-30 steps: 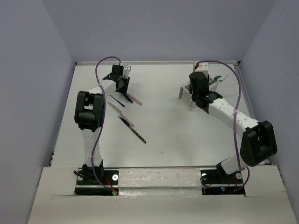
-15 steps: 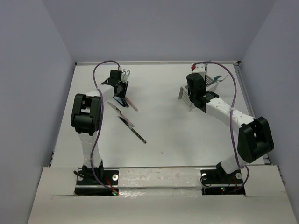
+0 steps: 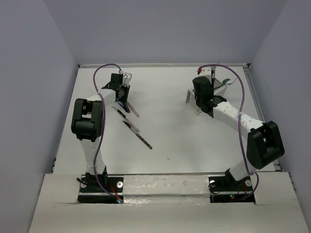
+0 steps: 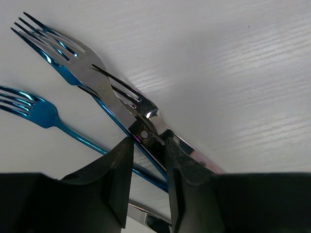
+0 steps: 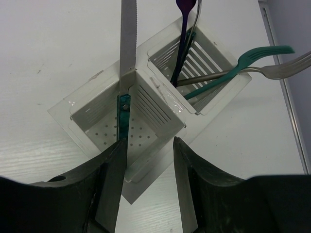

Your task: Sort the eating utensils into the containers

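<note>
In the left wrist view, my left gripper (image 4: 148, 141) is down on the table with its tips open at the overlap of a silver fork with a black handle (image 4: 77, 63) and a pink-handled fork (image 4: 131, 97). An all-blue fork (image 4: 43, 111) lies beside them. In the top view this gripper (image 3: 121, 95) is left of centre. My right gripper (image 5: 148, 143) is open above the white caddy (image 5: 73, 104). A teal-handled knife (image 5: 128, 43) stands in the near compartment, against the left finger. The far compartment holds a purple utensil (image 5: 182, 29), a teal fork (image 5: 252, 53) and a silver fork (image 5: 291, 63).
More utensils lie in a diagonal row at left centre: a silver knife (image 3: 119, 111), a pink-handled one (image 3: 132, 127) and a dark-handled one (image 3: 144, 141). The caddy (image 3: 193, 99) stands at the far right, near the table's right rail (image 3: 252, 92).
My left gripper has moved a little left and nearer, and the pink-handled fork has shifted with it. My right gripper has come down slightly over the caddy.
</note>
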Robot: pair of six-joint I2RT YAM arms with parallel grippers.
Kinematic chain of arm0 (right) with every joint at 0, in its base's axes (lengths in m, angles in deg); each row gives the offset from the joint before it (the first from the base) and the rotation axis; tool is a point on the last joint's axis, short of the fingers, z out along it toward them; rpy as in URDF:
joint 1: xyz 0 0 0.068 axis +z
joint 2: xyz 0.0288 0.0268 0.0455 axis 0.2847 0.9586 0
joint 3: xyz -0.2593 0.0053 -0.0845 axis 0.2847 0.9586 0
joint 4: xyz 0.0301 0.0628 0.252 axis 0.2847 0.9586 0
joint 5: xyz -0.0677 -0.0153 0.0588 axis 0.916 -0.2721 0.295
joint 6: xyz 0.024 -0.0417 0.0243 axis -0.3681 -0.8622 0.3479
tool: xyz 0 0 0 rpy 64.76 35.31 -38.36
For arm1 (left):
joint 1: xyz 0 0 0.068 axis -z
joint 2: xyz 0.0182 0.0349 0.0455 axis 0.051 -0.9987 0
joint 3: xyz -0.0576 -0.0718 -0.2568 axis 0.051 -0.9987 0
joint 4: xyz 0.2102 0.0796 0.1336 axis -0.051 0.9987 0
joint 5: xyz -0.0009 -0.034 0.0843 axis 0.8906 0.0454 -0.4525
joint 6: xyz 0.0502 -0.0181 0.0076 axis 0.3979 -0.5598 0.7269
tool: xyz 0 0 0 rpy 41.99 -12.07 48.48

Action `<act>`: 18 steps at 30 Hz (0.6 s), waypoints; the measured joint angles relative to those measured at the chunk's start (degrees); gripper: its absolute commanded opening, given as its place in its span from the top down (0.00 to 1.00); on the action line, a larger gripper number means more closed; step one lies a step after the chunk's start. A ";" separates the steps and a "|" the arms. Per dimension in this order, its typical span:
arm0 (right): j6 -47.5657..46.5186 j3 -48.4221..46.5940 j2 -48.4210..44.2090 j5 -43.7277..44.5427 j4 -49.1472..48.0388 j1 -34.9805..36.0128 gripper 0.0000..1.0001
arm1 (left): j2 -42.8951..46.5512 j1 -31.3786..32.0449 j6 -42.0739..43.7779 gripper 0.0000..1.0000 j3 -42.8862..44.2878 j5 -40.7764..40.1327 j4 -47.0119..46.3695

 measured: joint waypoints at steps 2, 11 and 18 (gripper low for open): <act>-0.13 0.00 0.42 0.17 -0.02 0.04 0.51 | 0.00 -0.26 -0.13 0.66 0.42 0.28 0.37; -0.87 0.00 0.98 1.49 0.02 0.37 0.51 | -0.83 -0.59 -0.76 0.66 3.82 3.21 3.08; -1.11 0.00 0.98 2.01 0.02 0.83 0.51 | -0.83 -1.36 -0.76 0.66 3.56 4.07 2.73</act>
